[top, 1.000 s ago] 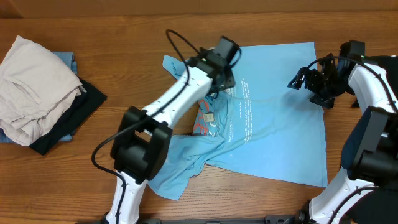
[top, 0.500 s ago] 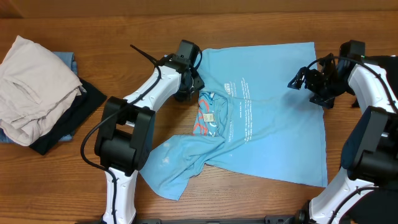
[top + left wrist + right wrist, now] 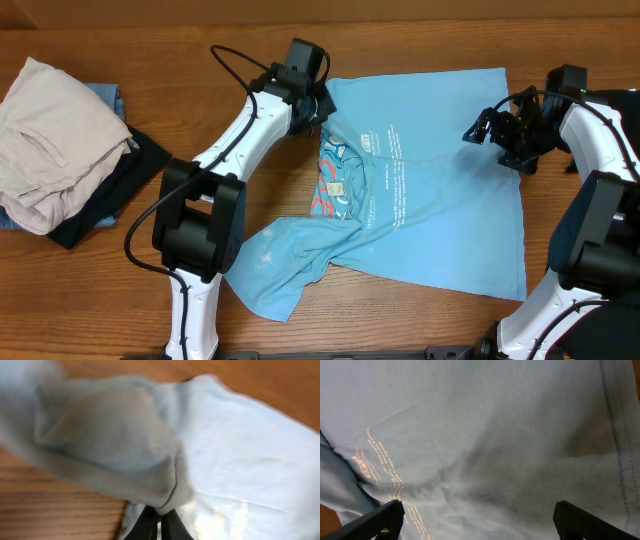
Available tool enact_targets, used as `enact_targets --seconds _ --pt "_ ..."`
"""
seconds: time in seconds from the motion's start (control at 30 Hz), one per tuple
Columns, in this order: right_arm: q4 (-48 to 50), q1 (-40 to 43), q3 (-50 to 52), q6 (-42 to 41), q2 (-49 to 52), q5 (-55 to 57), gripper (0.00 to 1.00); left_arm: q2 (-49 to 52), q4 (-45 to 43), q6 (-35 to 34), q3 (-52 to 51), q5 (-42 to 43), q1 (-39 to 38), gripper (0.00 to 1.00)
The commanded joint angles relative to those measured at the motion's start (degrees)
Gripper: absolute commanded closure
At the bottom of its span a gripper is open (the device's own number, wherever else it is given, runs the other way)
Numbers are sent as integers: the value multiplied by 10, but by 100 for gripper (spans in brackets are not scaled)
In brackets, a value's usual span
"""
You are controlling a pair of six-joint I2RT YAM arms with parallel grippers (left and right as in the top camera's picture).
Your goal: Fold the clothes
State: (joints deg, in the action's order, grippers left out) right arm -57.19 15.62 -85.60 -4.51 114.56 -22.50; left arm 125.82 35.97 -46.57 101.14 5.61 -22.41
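Observation:
The sky-blue T-shirt (image 3: 440,200) lies spread across the table's middle and right, with white lettering and a red-orange mark near its collar. Its lower left part is crumpled. My left gripper (image 3: 318,108) sits at the shirt's upper left corner. In the left wrist view its gripper (image 3: 160,517) is shut, pinching a bunched fold of the shirt (image 3: 240,470). My right gripper (image 3: 478,130) hovers over the shirt's upper right part. In the right wrist view that gripper (image 3: 480,520) stands wide open above flat cloth (image 3: 490,435), holding nothing.
At the far left lies a pile of other clothes (image 3: 55,140): an off-white garment on top, a black one beneath, and a blue one at the bottom. Bare wooden table (image 3: 150,60) surrounds the shirt.
My left arm swung from over the shirt's collar area to its upper left corner, and its jaws closed on the cloth there. The right arm has stayed still.

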Motion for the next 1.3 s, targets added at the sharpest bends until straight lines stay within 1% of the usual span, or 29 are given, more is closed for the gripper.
enact_targets --seconds 0.0,0.1,0.17,0.27,0.3,0.37,0.47,0.5,0.53,0.6,0.63,0.7,0.77,0.83,0.93,1.07,1.17,1.27 --pt "1 -1 -10 -2 -14 -5 0 4 -38 18 30 46 -4 96" --pt "1 -1 -10 -2 -14 -5 0 4 -86 18 30 45 -18 96" --pt "1 -1 -10 -2 -14 -5 0 4 -128 18 30 44 -34 94" --pt "1 -1 -10 -2 -14 -5 0 5 -150 27 30 -9 -60 88" --pt "1 -1 -10 -2 -14 -5 0 5 -160 50 30 -29 -70 82" --pt "1 -1 -10 -2 -14 -5 0 5 -161 69 30 -47 -80 76" --pt "1 -1 -10 -2 -14 -5 0 14 -166 99 30 -50 -94 68" --pt "1 -1 -10 -2 -14 -5 0 17 -165 105 30 -49 -97 67" --pt "1 -1 -10 -2 -14 -5 0 18 -161 126 30 -45 -102 67" --pt "1 -1 -10 -2 -14 -5 0 17 -103 160 38 -59 -110 66" --pt "1 -1 -10 -2 -14 -5 0 17 -63 160 43 -72 -113 63" --pt "1 -1 -10 -2 -14 -5 0 17 -10 162 46 -75 -118 60" --pt "1 -1 -10 -2 -14 -5 0 17 30 162 46 -110 -130 58" --pt "1 -1 -10 -2 -14 -5 0 18 44 162 46 -140 -144 57" --pt "1 -1 -10 -2 -14 -5 0 23 58 162 45 -164 -159 57" --pt "1 -1 -10 -2 -14 -5 0 42 57 162 44 -170 -169 57" --pt "1 -1 -10 -2 -14 -5 0 46 57 162 44 -201 -169 58" --pt "1 -1 -10 -2 -14 -5 0 57 49 162 44 -202 -170 58"
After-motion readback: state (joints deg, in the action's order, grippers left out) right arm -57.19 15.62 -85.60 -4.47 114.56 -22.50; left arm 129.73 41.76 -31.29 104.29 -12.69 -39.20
